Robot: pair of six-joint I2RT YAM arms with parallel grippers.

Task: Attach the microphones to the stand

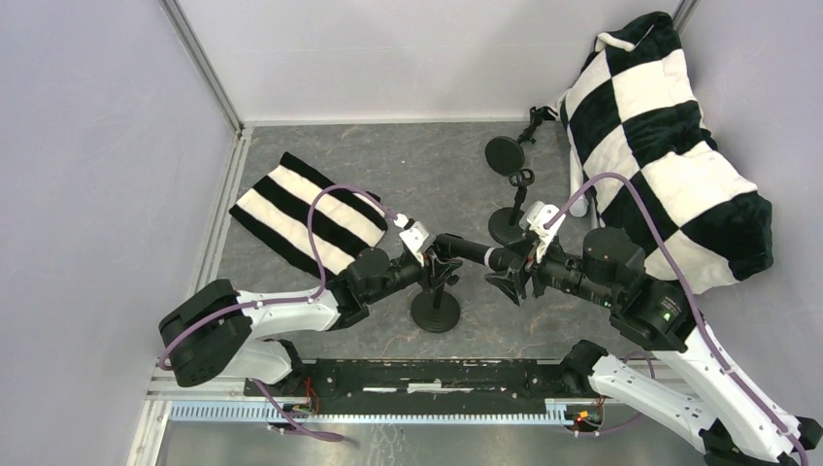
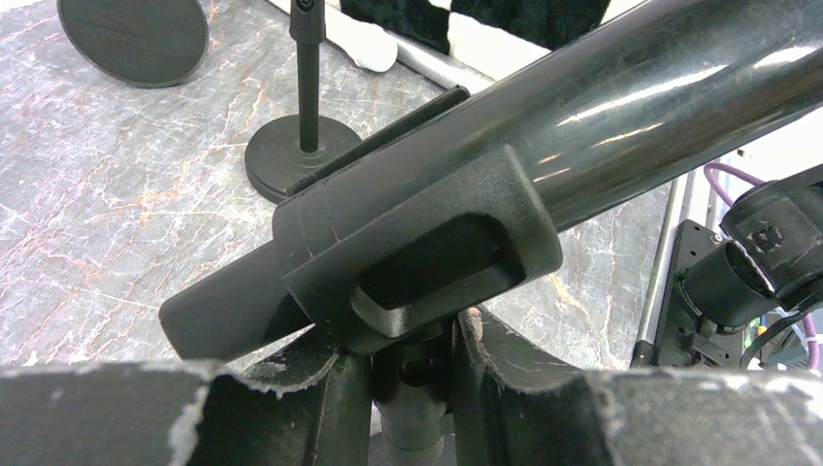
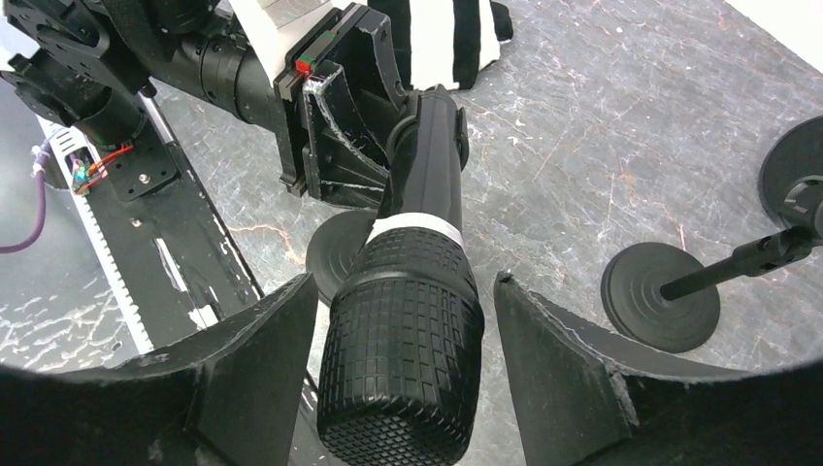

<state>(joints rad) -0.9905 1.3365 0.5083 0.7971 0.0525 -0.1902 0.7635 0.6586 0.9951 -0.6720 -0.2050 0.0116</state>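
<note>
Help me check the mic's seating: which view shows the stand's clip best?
Left wrist: the stand's clip fills the frame, wrapped around the black microphone. The top view shows it tiny and distant; the right wrist view mostly hides it behind the microphone.

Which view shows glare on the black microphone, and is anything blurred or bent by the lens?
Left wrist: white glare streaks along the glossy black microphone; the near fingers look soft. Right wrist: no strong glare, its mesh head sharp, edges curved by the wide lens. Top external: even light, no glare on the table.
</note>
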